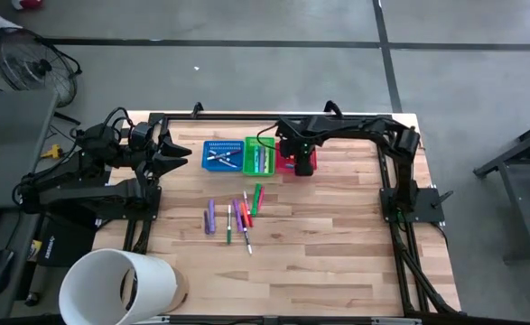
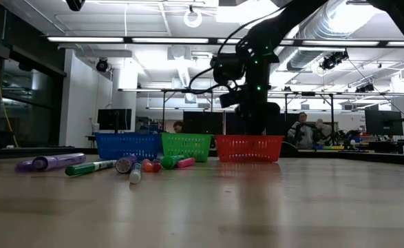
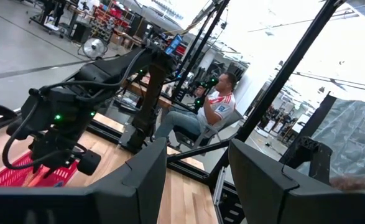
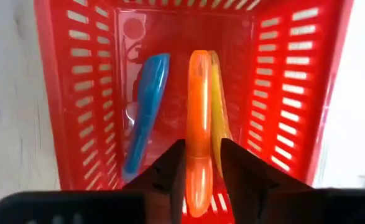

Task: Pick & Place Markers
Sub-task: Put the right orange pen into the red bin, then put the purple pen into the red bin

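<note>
Red mesh is filling my right wrist view: the red basket (image 4: 76,93) is sitting directly under my right gripper (image 4: 202,168). Three markers are lying lengthwise in it. The blue marker (image 4: 146,106) is lying apart towards one wall, and the orange marker (image 4: 199,93) is lying down the middle. The yellow marker (image 4: 219,106) is pressing against the orange one's side. The near end of the orange marker is sitting between my right gripper's tips, and I cannot tell whether I am gripping it or merely flanking it.

From above, three baskets are standing in a row at the table's (image 1: 337,253) 12 o'clock edge. The green basket (image 1: 258,156) is in the middle. The blue basket (image 1: 221,156) is touching it at 9 o'clock, and the red one is at its 3 o'clock, mostly hidden beneath my right gripper. The blue basket is holding a couple of pale markers lying crossed. The green basket is holding several markers side by side, their colours too small to tell.

The loose markers (image 1: 233,217) are lying on the bare wood at 6 o'clock of the green basket, near the table's centre, purple and green among them.

My left gripper (image 3: 198,180) is waiting at the table's 9 o'clock edge, partly open and carrying nothing.
</note>
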`<action>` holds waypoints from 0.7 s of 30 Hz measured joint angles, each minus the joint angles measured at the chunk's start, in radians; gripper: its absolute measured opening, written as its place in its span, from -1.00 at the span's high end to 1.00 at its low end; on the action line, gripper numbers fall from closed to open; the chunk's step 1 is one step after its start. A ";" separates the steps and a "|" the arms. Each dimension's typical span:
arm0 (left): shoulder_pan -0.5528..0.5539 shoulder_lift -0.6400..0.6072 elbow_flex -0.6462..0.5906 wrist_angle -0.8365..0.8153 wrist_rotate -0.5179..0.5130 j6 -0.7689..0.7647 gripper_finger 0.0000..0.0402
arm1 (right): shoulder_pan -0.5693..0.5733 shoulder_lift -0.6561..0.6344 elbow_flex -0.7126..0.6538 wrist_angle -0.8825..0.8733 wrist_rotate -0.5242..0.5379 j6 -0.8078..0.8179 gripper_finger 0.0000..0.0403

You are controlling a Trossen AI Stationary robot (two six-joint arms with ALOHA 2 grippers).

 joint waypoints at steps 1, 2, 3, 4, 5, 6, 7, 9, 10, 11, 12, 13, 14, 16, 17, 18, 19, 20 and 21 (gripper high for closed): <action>0.000 0.000 0.000 0.000 0.000 0.000 0.14 | 0.003 0.000 0.000 0.001 -0.001 0.000 0.50; 0.000 0.000 0.000 0.000 0.000 0.000 0.14 | 0.007 0.000 0.000 0.003 -0.001 0.000 0.47; 0.000 0.000 0.000 0.000 -0.001 0.000 0.14 | 0.011 0.000 0.000 0.005 -0.004 -0.002 0.46; 0.000 0.000 0.000 0.000 -0.001 0.000 0.14 | 0.014 0.000 0.000 0.006 -0.009 -0.002 0.46; 0.000 0.000 0.000 0.000 -0.001 0.000 0.14 | 0.016 0.000 0.000 0.009 -0.008 -0.002 0.45; 0.000 0.000 0.000 0.000 -0.001 0.000 0.14 | 0.019 0.000 0.000 0.010 -0.008 -0.001 0.45; 0.000 0.000 0.000 0.000 -0.001 0.000 0.14 | 0.020 0.000 0.000 0.011 -0.007 -0.001 0.45; 0.000 0.000 0.000 0.000 -0.001 0.000 0.14 | 0.020 0.000 0.000 0.011 0.005 -0.001 0.44; 0.000 0.000 0.000 0.000 -0.001 0.000 0.14 | 0.020 0.000 0.000 0.011 0.013 0.000 0.44; 0.000 0.000 0.000 0.000 -0.001 0.000 0.14 | 0.020 0.000 0.000 0.012 0.023 0.002 0.44; 0.000 0.000 0.000 0.000 -0.001 0.000 0.14 | 0.019 0.000 0.000 0.011 0.035 0.003 0.44; 0.000 0.000 0.000 0.000 -0.001 -0.001 0.14 | 0.018 0.000 0.000 0.011 0.042 0.007 0.43; 0.000 0.000 0.000 0.000 -0.001 -0.001 0.14 | 0.018 0.000 0.000 0.009 0.043 0.010 0.43; 0.000 0.000 0.000 0.000 -0.001 -0.004 0.14 | 0.018 -0.001 0.000 -0.002 0.045 0.012 0.41; 0.000 0.000 0.000 0.000 -0.003 -0.006 0.14 | 0.018 -0.003 0.000 -0.009 0.045 0.013 0.39; 0.000 0.000 0.000 0.000 -0.008 -0.007 0.14 | 0.018 -0.005 0.000 -0.011 0.048 0.013 0.37; 0.000 0.000 0.000 0.000 -0.016 -0.007 0.14 | 0.018 -0.011 0.000 -0.014 0.055 0.014 0.35; 0.000 0.000 0.000 -0.001 -0.021 -0.007 0.14 | 0.018 -0.018 0.000 -0.018 0.066 0.019 0.33; 0.000 0.000 0.000 -0.001 -0.026 -0.007 0.14 | 0.018 -0.027 0.000 -0.019 0.082 0.024 0.31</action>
